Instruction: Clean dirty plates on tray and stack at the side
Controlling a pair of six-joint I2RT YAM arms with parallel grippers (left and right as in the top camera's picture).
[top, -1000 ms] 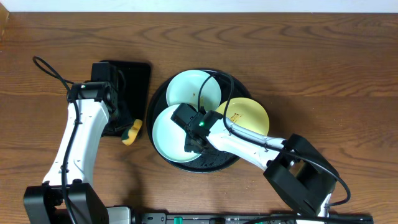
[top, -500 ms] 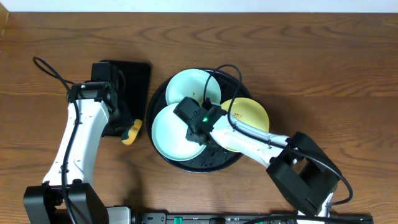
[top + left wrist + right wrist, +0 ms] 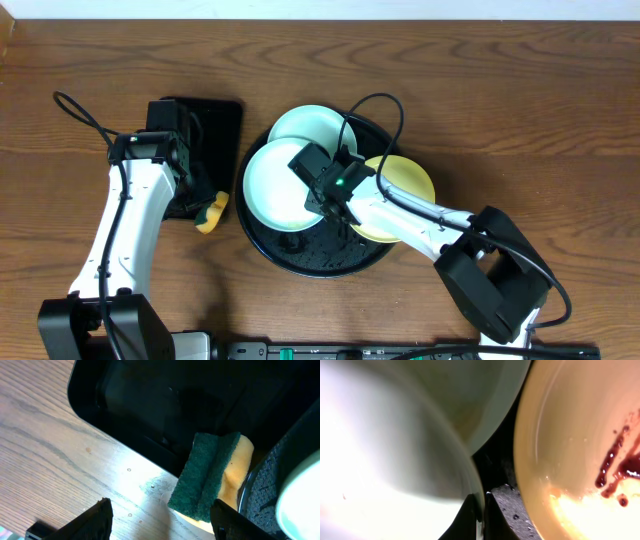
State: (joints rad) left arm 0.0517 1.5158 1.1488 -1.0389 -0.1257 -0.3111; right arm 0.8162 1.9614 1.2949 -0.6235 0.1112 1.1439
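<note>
The right gripper (image 3: 484, 504) is clenched on the rim of the front mint-green plate (image 3: 270, 185). That plate overlaps the rear mint-green plate (image 3: 305, 124) on the round black tray (image 3: 300, 263). Just beside the gripper lies the yellow plate (image 3: 414, 180), streaked with dark red smears. The left gripper (image 3: 161, 521) hangs with jaws spread, holding nothing, over a green-and-yellow sponge (image 3: 207, 477) that lies across the edge of the rectangular black tray (image 3: 150, 405).

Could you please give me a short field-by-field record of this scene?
Round tray: black, carrying three plates
Front mint plate: rim pinched by right claw
Rear mint plate: behind it, on tray
Yellow plate: tray's right edge, red smear
Left claw: open, above sponge
Sponge: lying across rectangular tray's edge
</note>
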